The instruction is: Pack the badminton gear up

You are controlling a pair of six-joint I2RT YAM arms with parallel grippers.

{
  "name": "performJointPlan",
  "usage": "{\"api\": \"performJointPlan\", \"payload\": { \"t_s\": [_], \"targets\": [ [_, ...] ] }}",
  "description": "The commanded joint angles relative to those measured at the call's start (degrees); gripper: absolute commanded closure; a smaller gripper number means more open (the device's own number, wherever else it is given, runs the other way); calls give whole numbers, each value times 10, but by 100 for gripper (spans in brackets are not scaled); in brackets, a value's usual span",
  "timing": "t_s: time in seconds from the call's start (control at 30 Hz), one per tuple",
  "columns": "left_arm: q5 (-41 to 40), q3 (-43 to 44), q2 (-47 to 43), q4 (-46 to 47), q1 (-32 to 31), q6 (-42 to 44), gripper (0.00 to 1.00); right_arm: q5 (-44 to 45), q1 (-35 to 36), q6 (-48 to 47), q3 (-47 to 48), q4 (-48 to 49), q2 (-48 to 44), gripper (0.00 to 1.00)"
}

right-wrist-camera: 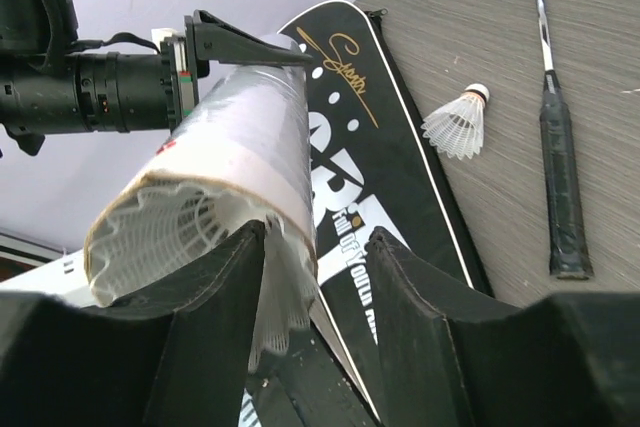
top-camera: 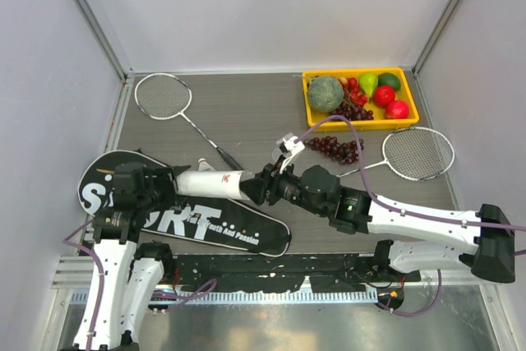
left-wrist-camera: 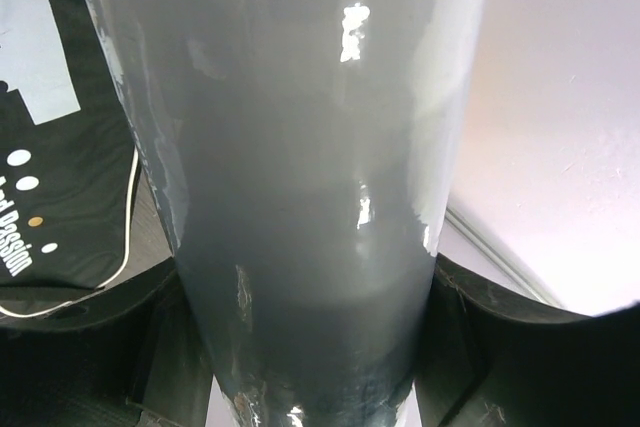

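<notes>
Over grey table (top-camera: 246, 108), white tube (right-wrist-camera: 235, 142) holds shuttlecock (right-wrist-camera: 150, 232)

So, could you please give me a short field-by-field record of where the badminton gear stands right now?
tube: held over the bag, one shuttlecock in its mouth
left gripper: shut on the tube's other end
right gripper: open, at the tube mouth
loose shuttlecock: on the table beside a racket handle
rackets: two, lying on the table
bag: flat under the tube

Tube (left-wrist-camera: 300, 147) fills left wrist view
Between left jaws, runs off top edge; shuttlecock (right-wrist-camera: 165, 237) between right jaws, cork end hidden inside it.
</notes>
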Motion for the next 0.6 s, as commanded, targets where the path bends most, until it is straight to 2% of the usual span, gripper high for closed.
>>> {"api": "performJointPlan", "payload": {
  "t_s": [0.0,0.1,0.17,0.27,0.33,0.43,0.57],
  "targets": [
    [20,3,-10,41,1,-1,94,-11,-1,11,39,68,33,51],
    [11,4,-10,41,1,4,94,-18,-2,12,56,60,54,50],
    [7,7,-10,40,1,8,94,-18,-2,14,57,50,57,47],
    [-14,13,-11,35,2,13,94,-4,-2,19,43,44,46,54],
    [-26,21,-11,31,1,17,94,0,-6,22,35,35,32,53],
    [-40,31,-9,26,1,19,94,3,-11,11,34,3,0,29],
    [-51,46,-3,19,2,31,95,-12,-11,-14,26,-27,-57,25]
  ]
}}
